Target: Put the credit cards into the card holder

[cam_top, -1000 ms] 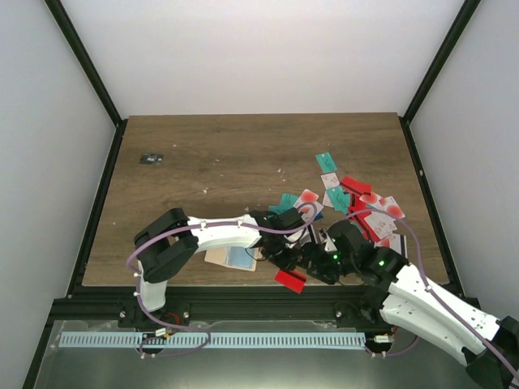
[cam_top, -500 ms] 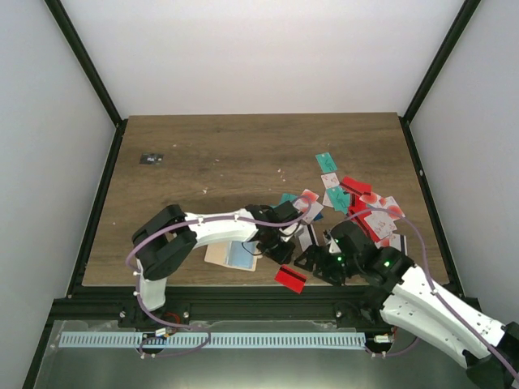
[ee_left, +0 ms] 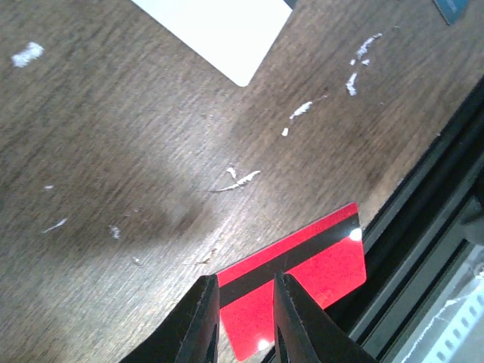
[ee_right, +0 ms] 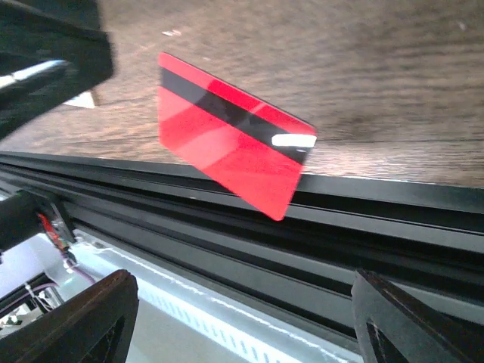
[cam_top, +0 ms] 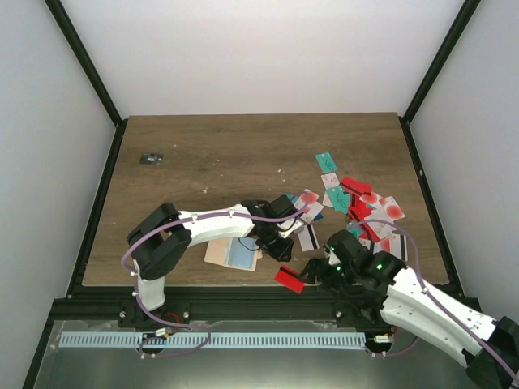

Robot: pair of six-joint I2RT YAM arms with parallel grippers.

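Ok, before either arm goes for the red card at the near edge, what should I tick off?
1. Red card can be grasped: ok. It lies stripe side up with one corner hanging past the near edge of the table.
2. Right pincer ready: ok. Its fingers are wide apart and hold nothing, a little short of the card.
3. Left pincer empty: ok. Its fingers are slightly apart above the card with nothing between them.
4. Arms clear of each other: not ok. Both pincers crowd the same card.
5. Card holder open to receive a card: cannot tell. It is too small in the top view.
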